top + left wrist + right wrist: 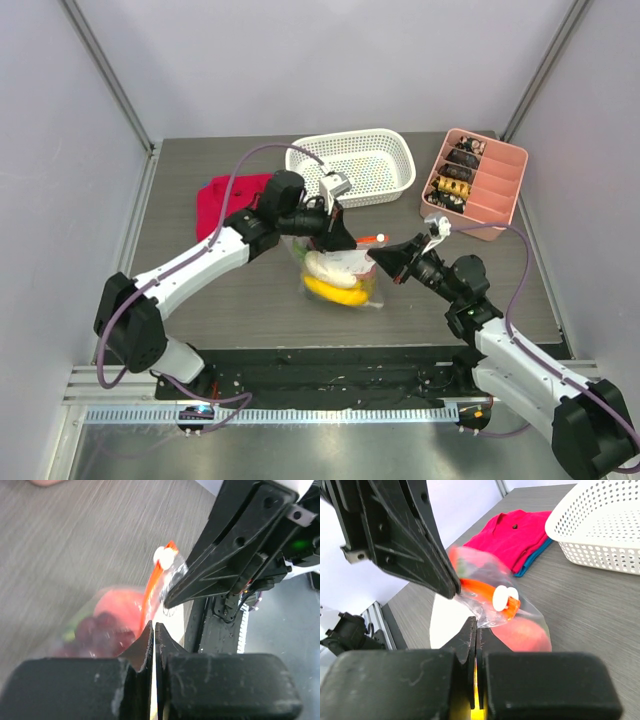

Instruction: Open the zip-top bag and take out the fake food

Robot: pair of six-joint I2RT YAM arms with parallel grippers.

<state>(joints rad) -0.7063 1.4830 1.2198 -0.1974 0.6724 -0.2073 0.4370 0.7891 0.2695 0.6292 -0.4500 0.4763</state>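
No text, label, brand or number can be read anywhere: none on the bag [345,278], the basket [372,194] or the tray [497,192].

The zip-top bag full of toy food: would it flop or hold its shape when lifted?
Probably floppy: the zip-top bag crumples where both jaws pinch it. Likely bottom-heavy, since the banana sags low. Its glossy film may slip.

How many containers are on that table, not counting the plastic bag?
2. A white perforated basket stands at the back middle; a pink divided tray stands at the back right, beside it. None seems hidden.
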